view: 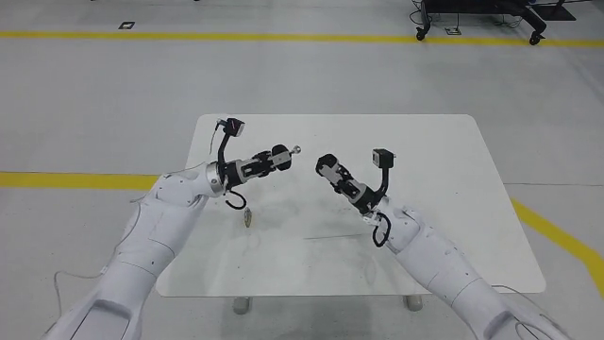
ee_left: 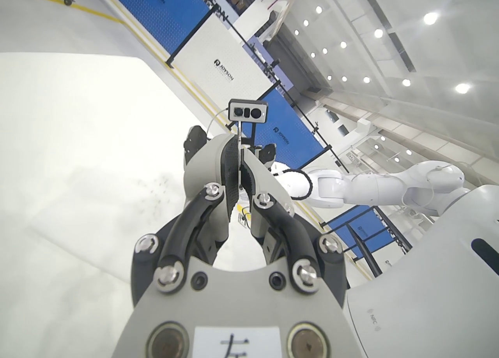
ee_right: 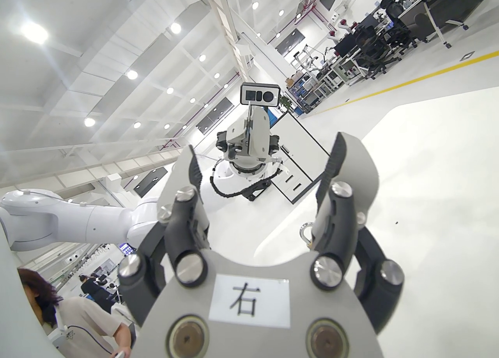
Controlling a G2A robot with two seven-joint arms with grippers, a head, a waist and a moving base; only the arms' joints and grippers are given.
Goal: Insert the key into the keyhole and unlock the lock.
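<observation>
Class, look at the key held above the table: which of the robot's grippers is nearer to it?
Left. The left gripper holds the key between its shut fingers. The right gripper is open and faces it across a gap.

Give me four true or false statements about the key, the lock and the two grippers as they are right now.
1. The left gripper is shut on the key. True.
2. A small thing, apparently the lock, lies on the table beside the left arm. True.
3. The right gripper is shut on something. False: its fingers stand wide apart with nothing between them.
4. The key is already in the keyhole. False: the key is held above the table, well apart from the lock.
</observation>
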